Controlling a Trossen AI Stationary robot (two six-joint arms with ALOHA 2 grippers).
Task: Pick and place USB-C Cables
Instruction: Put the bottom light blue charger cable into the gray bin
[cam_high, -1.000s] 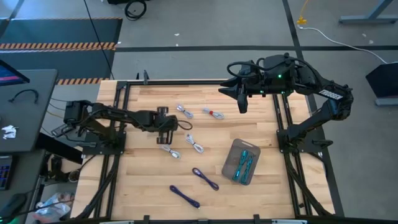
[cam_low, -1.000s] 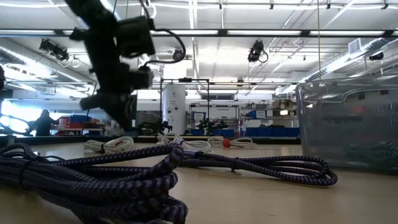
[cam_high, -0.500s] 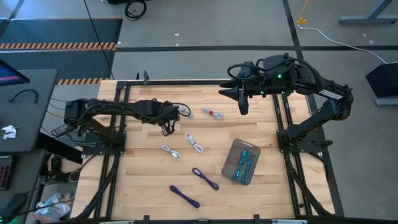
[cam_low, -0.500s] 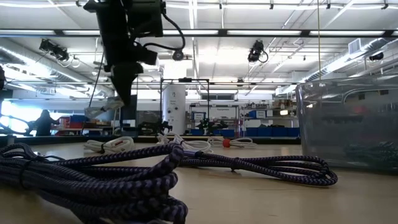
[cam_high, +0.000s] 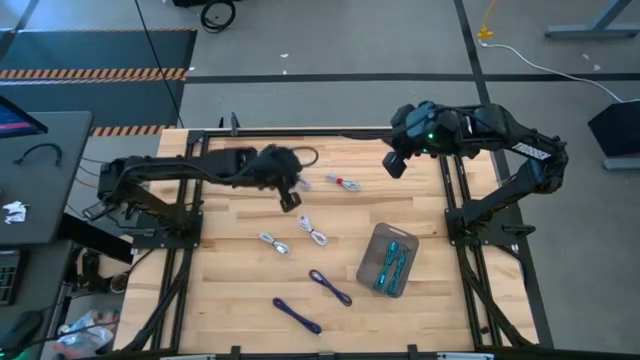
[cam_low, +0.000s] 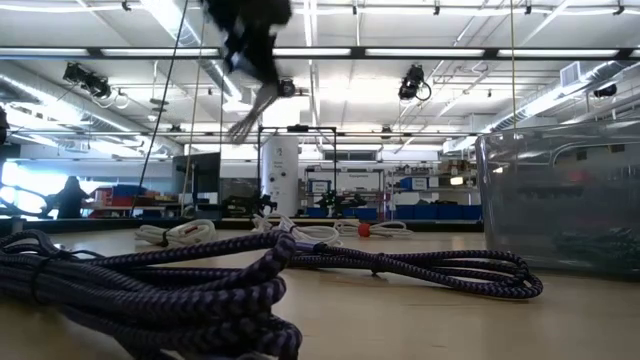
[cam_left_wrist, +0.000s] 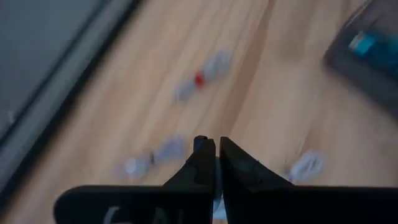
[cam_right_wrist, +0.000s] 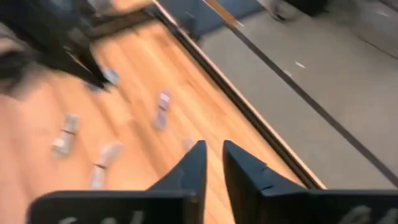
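My left gripper (cam_high: 289, 198) is shut on a white USB-C cable bundle (cam_low: 247, 112) and hangs high over the table's far middle. On the wood lie a red-tipped cable (cam_high: 345, 182), three white ones (cam_high: 313, 232) (cam_high: 272, 243) and two dark purple ones (cam_high: 330, 287) (cam_high: 297, 315). The grey tray (cam_high: 372, 268) holds teal cables (cam_high: 391, 262). My right gripper (cam_high: 395, 167) hovers at the far right, tipped downward. A narrow gap shows between its fingers (cam_right_wrist: 198, 163), with nothing in it. My left gripper pinches the white bundle by its upper end (cam_low: 262, 88) between its two fingers. They come from above, slanting downward. The bundle hangs slanted below the fingertips, well clear of the table. In the left wrist view only a white scrap (cam_left_wrist: 216, 210) shows under the fingers.
A black frame rail (cam_high: 300, 131) runs along the table's far edge, and the arm mounts stand at the left (cam_high: 160, 230) and right (cam_high: 480, 225) sides. Bare wood (cam_high: 230, 290) lies at the near left. In the low view the purple cables (cam_low: 150, 290) fill the foreground.
My left gripper has risen steeply and drifted toward the table's right, rolling as it went. The white cable has come up with it, clear of the wood. My right gripper has tipped its fingers further downward and sunk a little.
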